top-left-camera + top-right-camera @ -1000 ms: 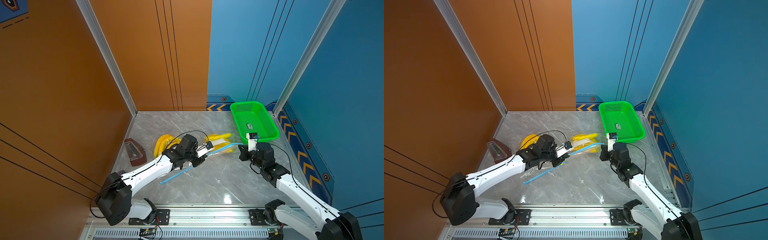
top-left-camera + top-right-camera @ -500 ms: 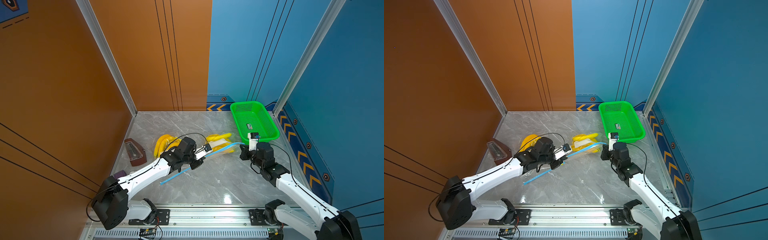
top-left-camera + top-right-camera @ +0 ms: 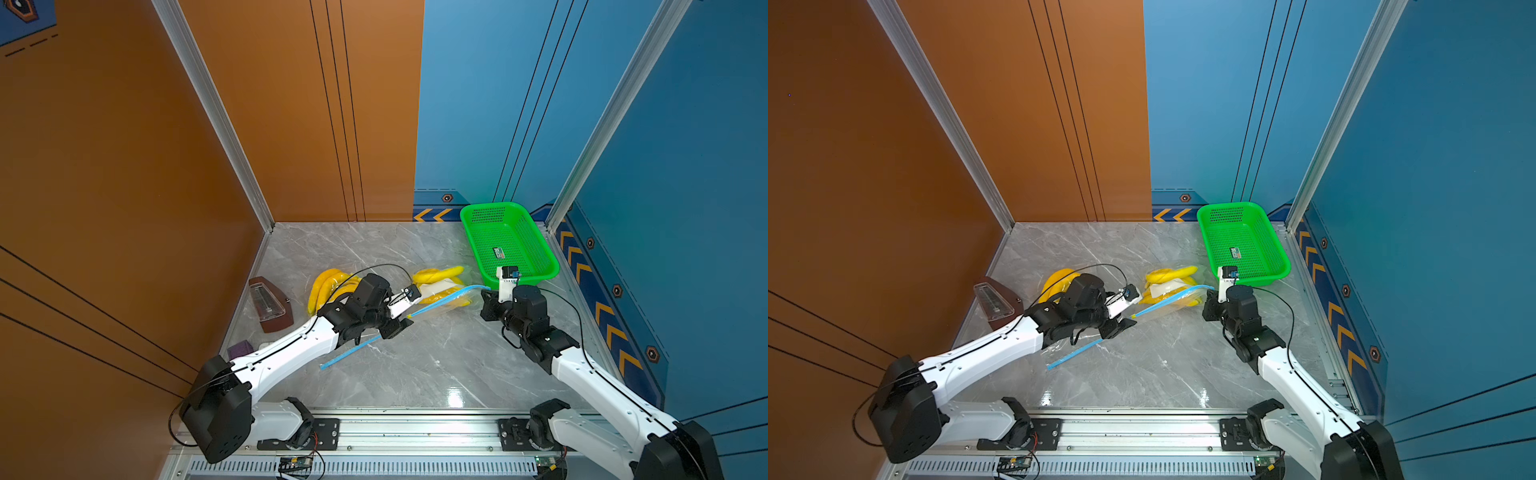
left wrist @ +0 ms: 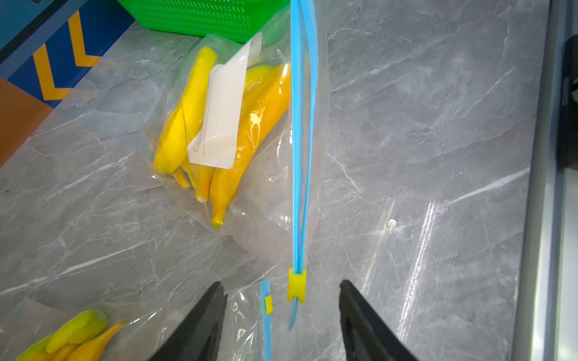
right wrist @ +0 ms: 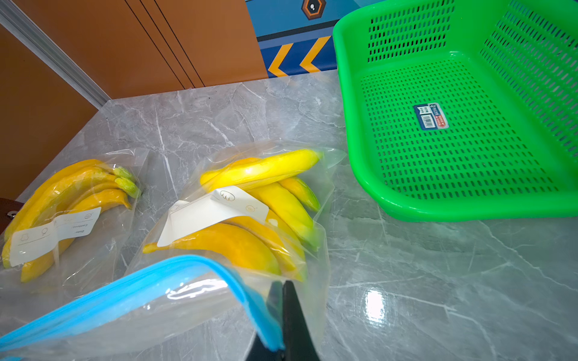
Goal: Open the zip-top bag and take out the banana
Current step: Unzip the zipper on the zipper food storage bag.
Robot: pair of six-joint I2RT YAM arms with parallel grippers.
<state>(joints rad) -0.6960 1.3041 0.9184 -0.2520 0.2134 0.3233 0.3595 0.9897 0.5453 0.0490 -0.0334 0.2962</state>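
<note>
Zip-top bag [image 3: 446, 297] lies on the marble table [image 3: 415, 365] just beside the green basket [image 3: 536, 232], bananas [image 5: 231, 247] inside. Its blue zip strip [image 4: 298, 140] is lifted and stretched between the arms. Right gripper [image 5: 283, 297]: jaws pressed together, pinching the strip's basket-side end. Yellow slider [image 4: 296, 284] sits at the opposite end. Left gripper [image 4: 281, 284]: jaws spread either side of the slider, not touching it. Second bagged bunch [image 5: 62, 218] lies near.

You see a bright, evenly lit scene with soft shadows. Overhead light leaves white glare on the glossy table [image 3: 455, 401] and the bag [image 4: 266, 200]. All views are mostly sharp.
</note>
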